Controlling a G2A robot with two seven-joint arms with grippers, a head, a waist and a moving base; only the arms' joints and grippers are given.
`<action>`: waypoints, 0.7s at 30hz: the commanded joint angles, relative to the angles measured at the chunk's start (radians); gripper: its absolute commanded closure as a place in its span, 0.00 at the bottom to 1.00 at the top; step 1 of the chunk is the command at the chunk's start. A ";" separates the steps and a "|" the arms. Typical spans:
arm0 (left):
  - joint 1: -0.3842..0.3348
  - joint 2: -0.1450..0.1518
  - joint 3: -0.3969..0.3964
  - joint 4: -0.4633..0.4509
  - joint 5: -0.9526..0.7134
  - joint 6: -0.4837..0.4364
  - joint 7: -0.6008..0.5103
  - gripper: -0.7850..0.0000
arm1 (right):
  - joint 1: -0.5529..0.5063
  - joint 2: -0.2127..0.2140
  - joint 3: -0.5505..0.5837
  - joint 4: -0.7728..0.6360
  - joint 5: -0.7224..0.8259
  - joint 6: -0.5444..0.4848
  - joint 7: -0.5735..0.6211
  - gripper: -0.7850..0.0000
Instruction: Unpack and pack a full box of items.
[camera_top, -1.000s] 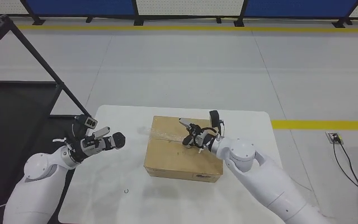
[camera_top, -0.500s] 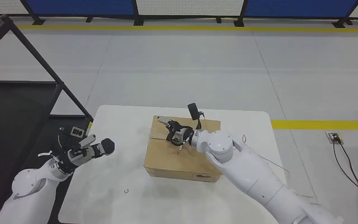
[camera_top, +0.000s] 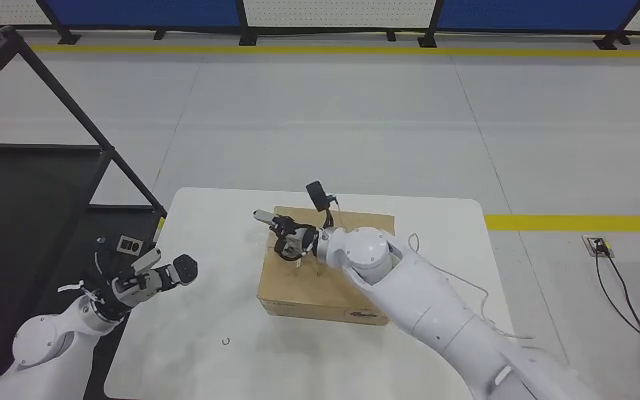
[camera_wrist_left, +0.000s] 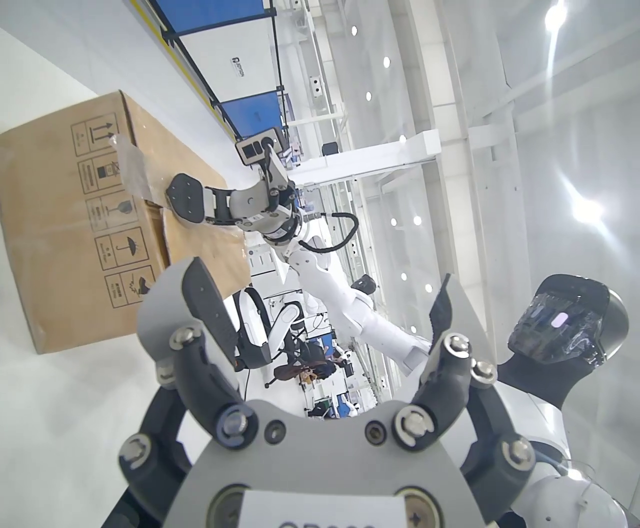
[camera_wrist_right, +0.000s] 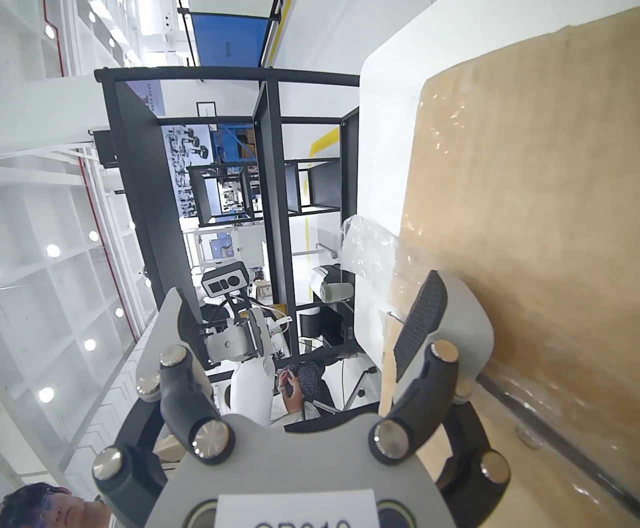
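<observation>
Peeling tape (camera_wrist_right: 367, 245): clear, crinkled, ahead of right jaws.
Box (camera_top: 300, 285): brown cardboard, contents hidden.
Right jaws: apart.
Left jaws: apart.

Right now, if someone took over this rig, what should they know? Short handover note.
Right gripper: open, empty, over the top of the box, near its taped end.
Left gripper: open, empty, by the edge of the table, apart from the box.
Box: on the table, flaps shut, clear tape crumpled at the seam's end.
Done: nothing unpacked.
To do: open the box, unpack, repack.
</observation>
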 joint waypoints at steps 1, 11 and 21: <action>0.006 0.000 -0.003 0.001 -0.003 -0.002 -0.003 0.00 | 0.004 -0.014 -0.002 0.020 -0.001 -0.010 0.007 0.00; 0.032 -0.001 -0.017 -0.006 -0.011 -0.003 -0.011 0.00 | 0.032 -0.088 -0.004 0.122 -0.017 -0.045 0.038 0.00; 0.003 -0.005 0.007 -0.017 0.006 0.023 -0.024 0.00 | 0.056 -0.099 0.050 0.184 -0.030 0.010 0.110 0.00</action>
